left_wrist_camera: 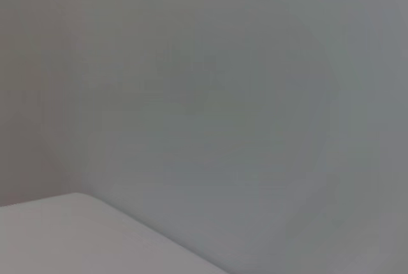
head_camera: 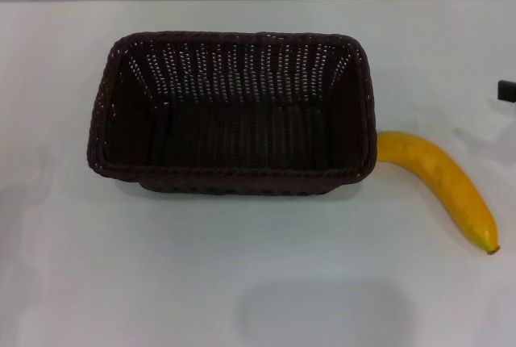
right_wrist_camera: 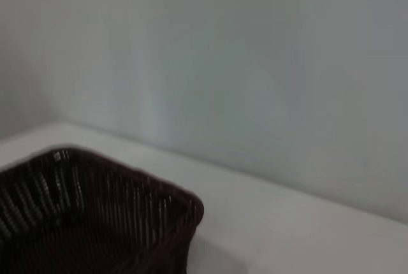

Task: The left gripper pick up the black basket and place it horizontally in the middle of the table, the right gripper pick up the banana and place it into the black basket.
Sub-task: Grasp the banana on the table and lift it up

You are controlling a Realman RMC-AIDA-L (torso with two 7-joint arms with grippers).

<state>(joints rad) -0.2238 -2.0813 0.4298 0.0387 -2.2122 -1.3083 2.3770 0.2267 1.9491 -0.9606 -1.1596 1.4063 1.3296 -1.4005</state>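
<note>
Basket first: the black basket (head_camera: 232, 113) sits upright on the white surface (head_camera: 161, 282), its long side running left to right, a little left of the middle in my head view and toward the far half. Its braided rim is whole all round, the slatted far wall lets light through, and nothing lies inside it. In my right wrist view one rounded corner of the basket (right_wrist_camera: 95, 216) shows, with bare white surface (right_wrist_camera: 306, 229) beyond it and a plain grey wall behind.

Just right of the basket lies the banana (head_camera: 442, 183), flat on the surface. One end lies right against the basket's near right corner, and I cannot tell whether the two actually touch. From there the fruit curves away to the right and toward me, ending in a small brown tip at the near right.

At the far right edge of my head view a small black piece pokes in, well apart from the banana; I take it to be part of my right gripper (head_camera: 507, 90), and I cannot tell whether its fingers are open or closed. My left gripper appears in none of the views; my left wrist view shows only a corner of the surface (left_wrist_camera: 76, 236) and the grey wall.
</note>
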